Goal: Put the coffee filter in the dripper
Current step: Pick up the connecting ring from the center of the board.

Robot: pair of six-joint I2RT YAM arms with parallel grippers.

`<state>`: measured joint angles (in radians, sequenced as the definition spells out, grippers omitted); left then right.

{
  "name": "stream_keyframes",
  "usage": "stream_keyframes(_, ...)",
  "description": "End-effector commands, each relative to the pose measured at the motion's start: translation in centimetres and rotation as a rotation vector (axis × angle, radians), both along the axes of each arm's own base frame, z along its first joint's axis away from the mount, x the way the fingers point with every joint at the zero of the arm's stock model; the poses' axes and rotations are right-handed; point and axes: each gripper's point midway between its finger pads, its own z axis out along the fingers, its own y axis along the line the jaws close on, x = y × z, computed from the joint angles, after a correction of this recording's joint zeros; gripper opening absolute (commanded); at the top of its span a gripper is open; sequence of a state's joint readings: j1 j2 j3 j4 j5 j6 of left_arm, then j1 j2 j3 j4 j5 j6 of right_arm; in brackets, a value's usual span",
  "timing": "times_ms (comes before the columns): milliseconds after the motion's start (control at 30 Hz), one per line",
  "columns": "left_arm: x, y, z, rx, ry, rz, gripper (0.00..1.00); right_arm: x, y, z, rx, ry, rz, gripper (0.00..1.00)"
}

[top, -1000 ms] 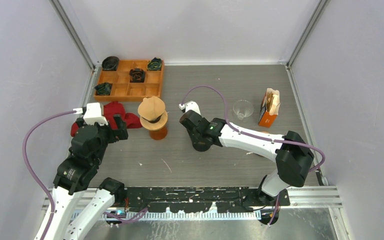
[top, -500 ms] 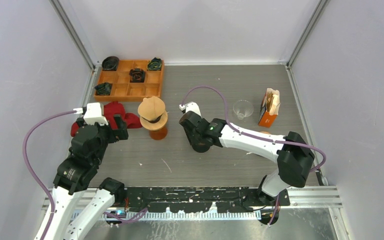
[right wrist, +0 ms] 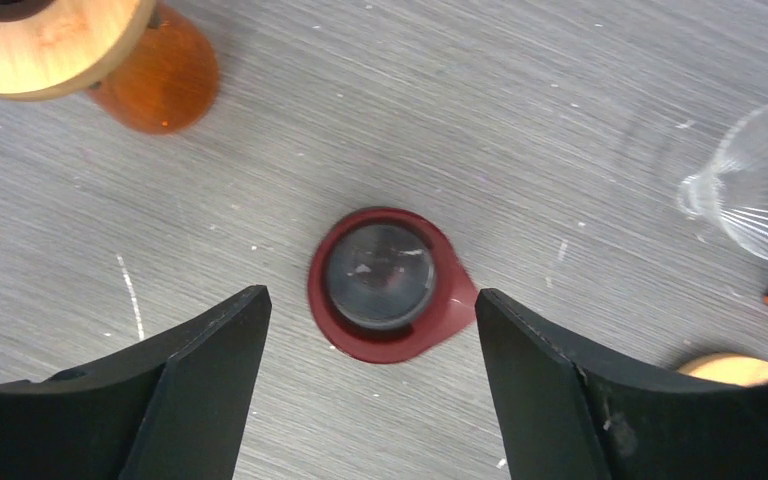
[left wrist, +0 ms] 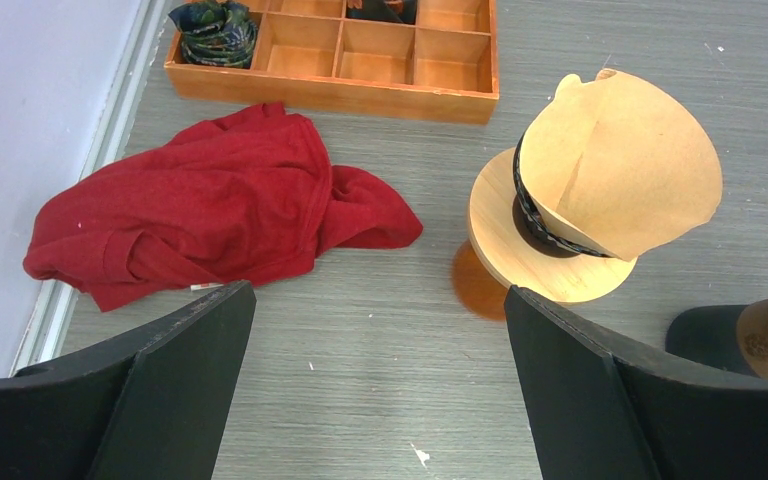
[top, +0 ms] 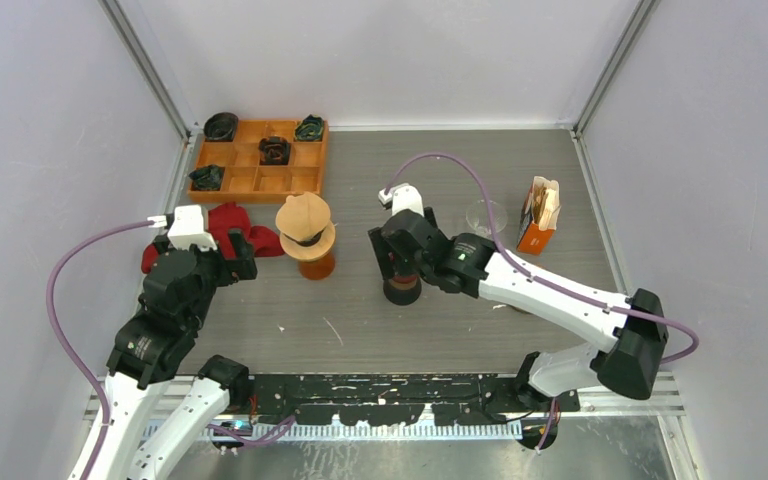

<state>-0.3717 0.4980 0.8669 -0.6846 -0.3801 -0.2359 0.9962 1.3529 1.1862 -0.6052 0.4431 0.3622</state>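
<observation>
Right gripper [right wrist: 370, 300]: jaws wide apart, holding nothing, poised straight above a red-topped jar [right wrist: 385, 280] that stands right of the dripper [left wrist: 505, 240].

Left gripper [left wrist: 377, 295]: also spread wide and empty, high over the table, near-left of the dripper.

Filter [left wrist: 615, 165]: brown paper cone seated in the dripper, mouth up, point down into the collar, long axis roughly upright.

Red cloth [left wrist: 200, 210] lies left of the dripper, and a wooden tray [left wrist: 360, 95] lies beyond it.

Against 0.5 s ago: the right wrist has moved away from the dripper, to the right, and its elbow has swung outward. The jar now shows in the top view. Left arm and filter are unchanged.
</observation>
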Motion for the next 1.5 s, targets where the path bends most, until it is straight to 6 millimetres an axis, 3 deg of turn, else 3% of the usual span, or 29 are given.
stream_keyframes(0, 0.5, -0.2, 1.5, -0.028, -0.062, 0.0, 0.99, 1.0, -3.4, 3.0, -0.024, -0.092, -0.105, 0.84)
stream_keyframes(167, 0.5, -0.3, 1.5, -0.031, -0.062, -0.006, 0.99, 1.3, -7.1, 2.4, -0.028, -0.093, -0.221, 0.95)
stream_keyframes(533, 0.4, -0.4, 1.7, -0.034, -0.068, -0.014, 0.99, 2.0, -14.8, -1.6, -0.026, 0.021, -0.492, 1.0)
stream_keyframes(1067, 0.1, -0.1, 2.0, -0.04, -0.087, -0.005, 0.99, 2.5, -21.6, -7.3, -0.003, 0.114, -0.741, 1.0)
stream_keyframes(1233, 0.1, -0.1, 2.0, -0.04, -0.089, -0.004, 0.99, 2.8, -24.9, -9.2, -0.025, 0.135, -0.863, 1.0)
stream_keyframes(1467, 0.1, -0.1, 2.0, -0.041, -0.089, -0.004, 0.99, 3.3, -26.4, -12.0, -0.005, 0.206, -0.913, 0.91)
